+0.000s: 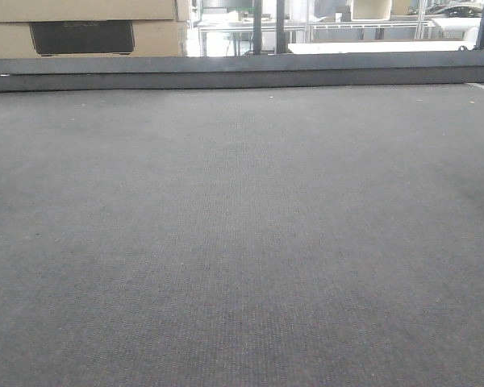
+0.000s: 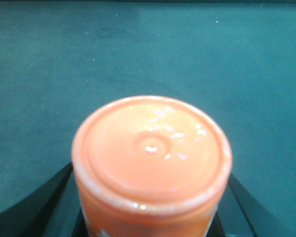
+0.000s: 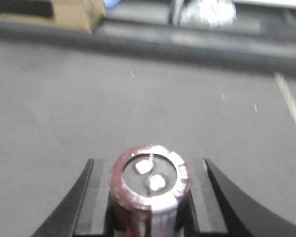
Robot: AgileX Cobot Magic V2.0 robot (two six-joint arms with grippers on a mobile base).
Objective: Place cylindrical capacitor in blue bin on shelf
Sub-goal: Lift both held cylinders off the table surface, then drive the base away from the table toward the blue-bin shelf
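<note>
The cylindrical capacitor (image 3: 150, 182) is a stubby maroon cylinder with a light grey stripe, and its dark end face carries two silvery terminals. It stands between the black fingers (image 3: 84, 197) of my right gripper (image 3: 149, 170), which is shut on its sides. My left gripper (image 2: 150, 180) is shut on a glossy orange round container (image 2: 150, 148), whose flat end fills the middle of the left wrist view. Both grippers hang above grey carpet. Neither arm shows in the front view. The blue bin and the shelf are out of view.
Grey carpet floor (image 1: 242, 242) fills the front view. A dark low ledge (image 1: 242, 71) runs across its far end. Behind it stand a cardboard box (image 1: 81, 28) at the left and pale tables with dark posts (image 1: 347, 32). A white floor line (image 3: 291, 108) runs at the right.
</note>
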